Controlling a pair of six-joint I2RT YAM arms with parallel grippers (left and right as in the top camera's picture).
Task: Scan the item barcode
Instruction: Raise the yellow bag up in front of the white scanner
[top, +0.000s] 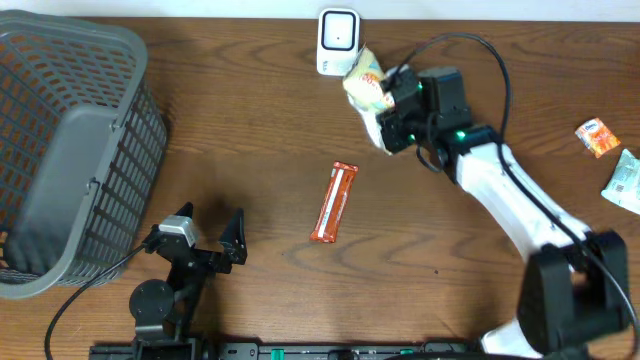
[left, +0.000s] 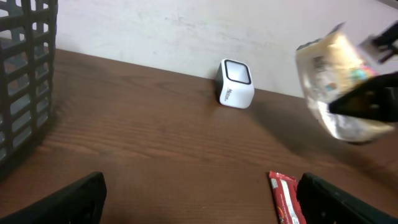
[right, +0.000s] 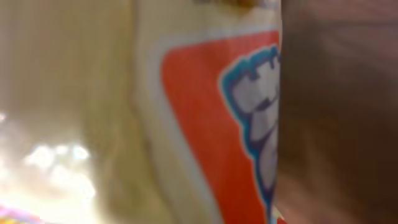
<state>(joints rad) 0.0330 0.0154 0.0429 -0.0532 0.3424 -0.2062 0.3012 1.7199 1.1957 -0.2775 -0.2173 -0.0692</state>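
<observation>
The right claw (top: 386, 108) is gripping a pale snack bag (top: 366, 80), jaws closed on it, and is holding it off the table (top: 250, 120) just beside the white scanner (top: 338, 40) at the far edge. The left claw (top: 210, 228) is resting wide open near the near edge, gripping nothing. An orange snack bar (top: 335, 202) is lying between the two claws. A grey basket (top: 140, 130) is sitting at the far left corner.

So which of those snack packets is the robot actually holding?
The pale yellow bag, pinched in the right gripper beside the white scanner. The red bar, small orange packet and greenish packet lie untouched on the table.
</observation>
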